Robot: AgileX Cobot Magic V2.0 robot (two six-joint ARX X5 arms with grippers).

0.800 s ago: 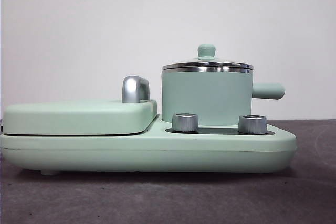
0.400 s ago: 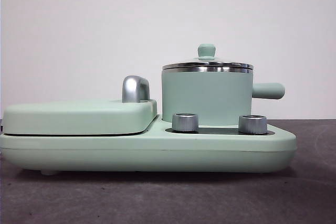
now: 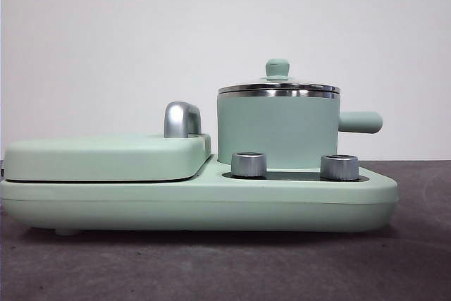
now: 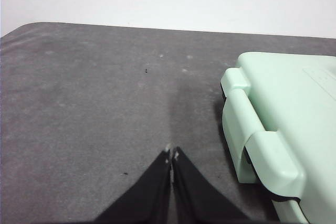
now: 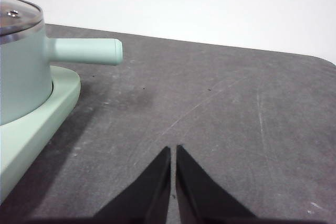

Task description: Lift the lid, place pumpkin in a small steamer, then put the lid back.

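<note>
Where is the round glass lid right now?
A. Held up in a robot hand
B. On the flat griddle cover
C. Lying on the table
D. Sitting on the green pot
D. In the front view the lid rests closed on the small steamer, and neither hand is near it.

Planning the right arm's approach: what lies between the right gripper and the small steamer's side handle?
Only bare dark table in the right wrist view. The right gripper hangs shut over it, apart from the small steamer and its handle.
</note>
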